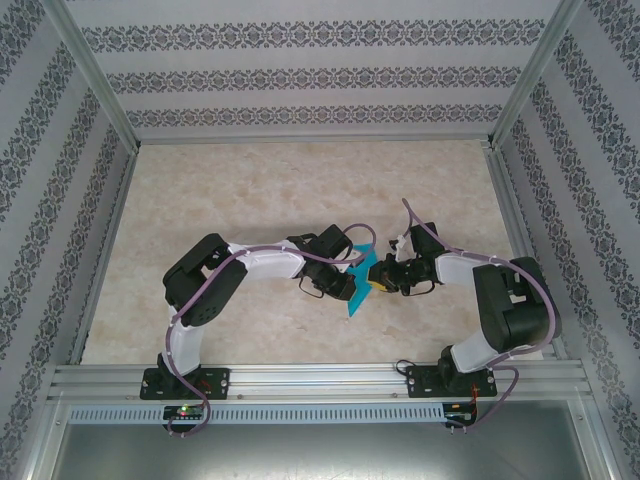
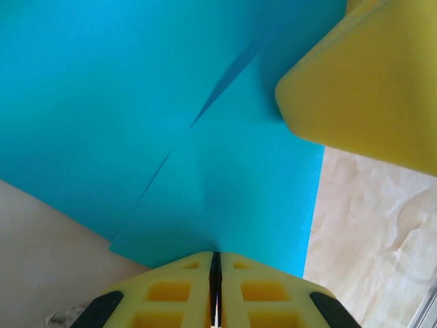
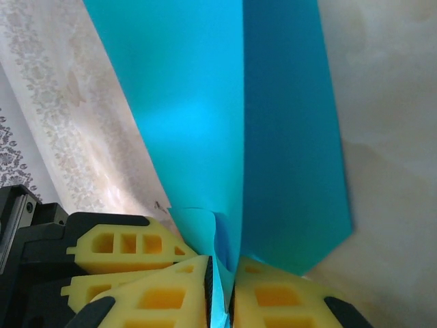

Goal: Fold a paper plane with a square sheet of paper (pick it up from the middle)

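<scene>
**A:** Top external view first. Where is the blue paper (image 1: 356,292)?

**B:** Toward the near edge of the table (image 1: 250,190), between the two arms. From here its broad face shows, partly covered by the grippers. The left gripper (image 1: 347,284) meets it from the left and the right gripper (image 1: 380,283) from the right, the two tools just beside each other.

**A:** Is it off the surface?

**B:** I cannot tell from above.

**A:** And the left wrist view?

**B:** The left gripper (image 2: 215,268) has its fingers nearly closed, with the near edge of the blue paper (image 2: 136,102) at the gap between them. The paper spreads away from them, one layer lapping over another along a slanting crease. A yellow finger (image 2: 369,82) of the right gripper sits at its upper right, with bare table (image 2: 369,225) below that.

**A:** Right wrist view?

**B:** The blue paper (image 3: 205,102) rises from between the fingers of the right gripper (image 3: 222,275), folded along a lengthwise crease. Those fingers flank it with a thin gap. Whether they press it, I cannot tell. A finger (image 3: 130,242) of the left gripper sits just to the left, close against the paper.
</scene>
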You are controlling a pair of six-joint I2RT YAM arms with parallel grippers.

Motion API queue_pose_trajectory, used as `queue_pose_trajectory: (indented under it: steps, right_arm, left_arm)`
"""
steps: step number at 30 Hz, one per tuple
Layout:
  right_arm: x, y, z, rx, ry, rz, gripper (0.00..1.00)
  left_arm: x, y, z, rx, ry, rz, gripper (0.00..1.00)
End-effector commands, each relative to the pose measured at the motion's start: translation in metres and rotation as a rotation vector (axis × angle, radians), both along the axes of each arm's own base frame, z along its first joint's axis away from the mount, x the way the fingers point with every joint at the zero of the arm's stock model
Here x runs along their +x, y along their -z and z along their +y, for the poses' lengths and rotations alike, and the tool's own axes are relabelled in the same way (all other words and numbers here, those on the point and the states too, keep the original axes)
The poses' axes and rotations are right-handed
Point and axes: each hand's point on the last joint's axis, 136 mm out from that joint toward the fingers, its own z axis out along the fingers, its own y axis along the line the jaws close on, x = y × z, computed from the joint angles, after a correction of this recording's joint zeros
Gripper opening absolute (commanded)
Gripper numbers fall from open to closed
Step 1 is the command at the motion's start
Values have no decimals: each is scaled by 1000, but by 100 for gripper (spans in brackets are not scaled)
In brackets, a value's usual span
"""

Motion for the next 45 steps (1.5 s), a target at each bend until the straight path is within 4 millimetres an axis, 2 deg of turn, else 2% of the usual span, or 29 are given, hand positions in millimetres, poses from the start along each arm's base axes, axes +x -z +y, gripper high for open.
queue_pose_trajectory:
  steps: [1, 13, 24, 30, 38, 45]
  right_arm:
    - [1, -6, 2, -5, -1, -4, 15]
    - [-3, -15, -2, -50, -5, -19, 19]
    - [0, -12, 3, -74, -28, -11, 7]
    - [-4, -7, 5, -104, -50, 6, 5]
    - [1, -9, 12, -98, -66, 0, 4]
    - [2, -6, 21, -91, -84, 7, 4]
  left_arm:
    - [5, 26, 14, 65, -20, 14, 13]
    - [3, 33, 16, 69, -18, 26, 13]
    - [4, 32, 15, 62, -18, 27, 13]
    - [4, 34, 15, 62, -18, 34, 13]
    - [3, 34, 15, 43, -23, 34, 12]
    - [6, 26, 13, -19, -49, 50, 12]
